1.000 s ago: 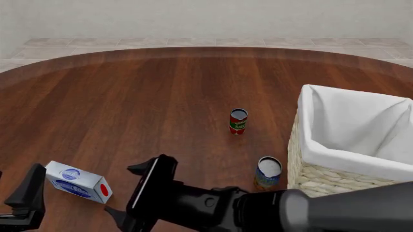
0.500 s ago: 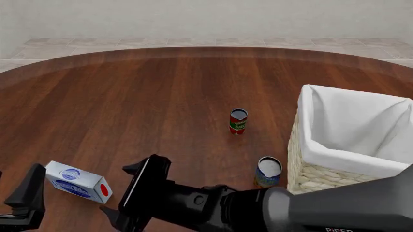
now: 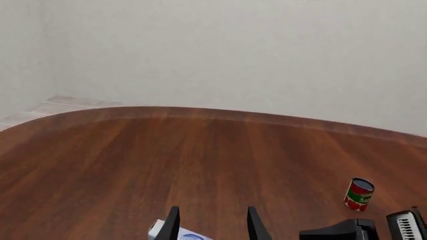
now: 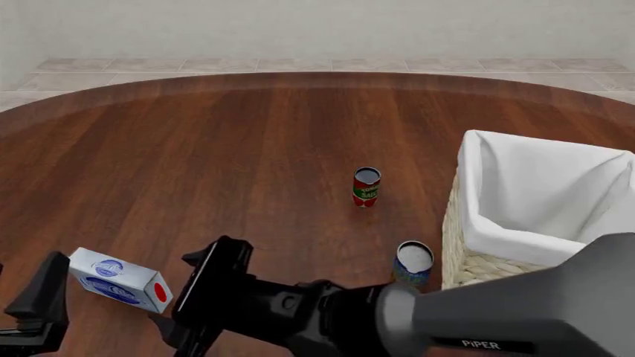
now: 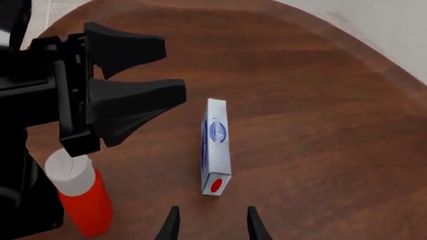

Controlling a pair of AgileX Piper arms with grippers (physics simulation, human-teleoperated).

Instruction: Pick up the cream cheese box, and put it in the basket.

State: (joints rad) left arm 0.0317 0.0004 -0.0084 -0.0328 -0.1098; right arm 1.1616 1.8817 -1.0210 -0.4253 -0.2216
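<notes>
Front view: the cream cheese box (image 4: pixel 120 280) lies flat on the wooden table (image 4: pixel 228 149) near the front-left edge, red dot end turned toward the right gripper (image 4: pixel 189 297). That gripper comes in low from the right w/ its fingers spread apart, just beside the box's dot end but not touching it. The left gripper (image 4: pixel 35 301) shows only as one dark finger at the box's other side, close to it; can't tell its spread from here. The basket (image 4: pixel 496 264) stands well apart at the right, w/ two small cans beside it: a red-green can (image 4: pixel 366 187) further back, a second can (image 4: pixel 412 265) just beside the wicker wall.

Left wrist view: two fingertips stand apart, a corner of the box (image 3: pixel 175 233) peeking between and below them.

Right wrist view: fingertips parted, box (image 5: pixel 215 147) lying ahead of them, dot end nearest, nothing pinched. The left gripper (image 5: pixel 143 70) hangs open to the left of the box. A red cylinder w/ white top (image 5: pixel 81 192) sits nearby, prob. a separate bottle.
</notes>
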